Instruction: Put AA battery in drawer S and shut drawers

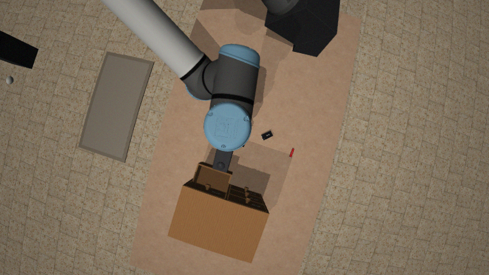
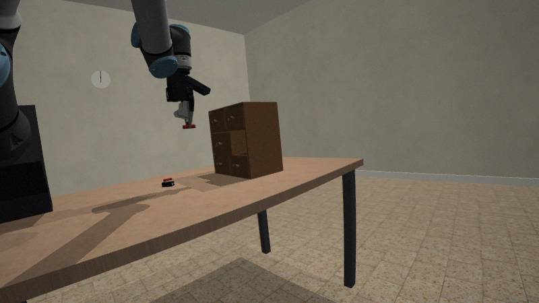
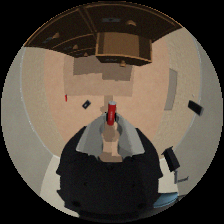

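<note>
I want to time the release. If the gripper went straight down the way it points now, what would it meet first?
Probably the bare table. The gripper, shut on the AA battery, looks just short of the open drawer, though depth is unclear.
</note>
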